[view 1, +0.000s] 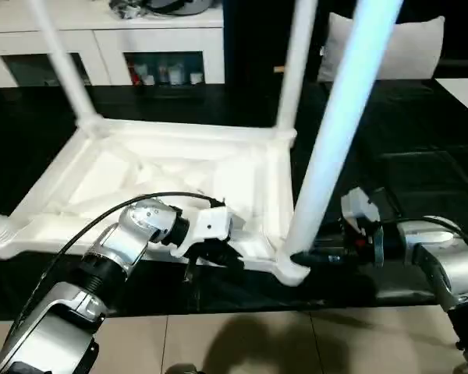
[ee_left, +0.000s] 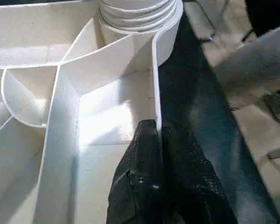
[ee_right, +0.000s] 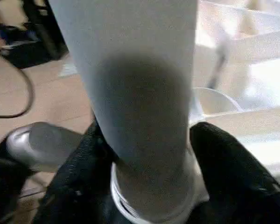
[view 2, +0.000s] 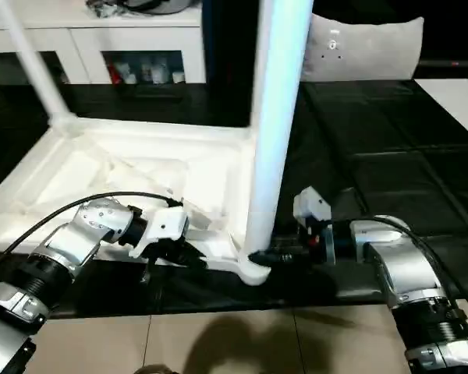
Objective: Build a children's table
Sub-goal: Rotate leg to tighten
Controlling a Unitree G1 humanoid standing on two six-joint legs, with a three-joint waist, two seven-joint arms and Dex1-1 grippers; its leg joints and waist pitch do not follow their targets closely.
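The big white plastic ribbed tabletop (view 1: 164,187) lies upside down on the black bench (view 1: 421,179), rim clenched by the left pincer (ee_left: 155,140). The right pincer (ee_right: 144,154) grasps the white tubular leg (view 1: 331,148) standing in the socket at 5 o'clock. Next, I think, firm seating.

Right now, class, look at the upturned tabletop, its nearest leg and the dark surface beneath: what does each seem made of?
Tabletop: probably moulded white plastic, matt, given its thin ribs and one-piece corner sockets.
Nearest leg: a smooth white tube with a slight sheen, likely the same plastic.
Dark surface: black and glossy with faint square seams, perhaps tile or padded mat; the look leaves it open.
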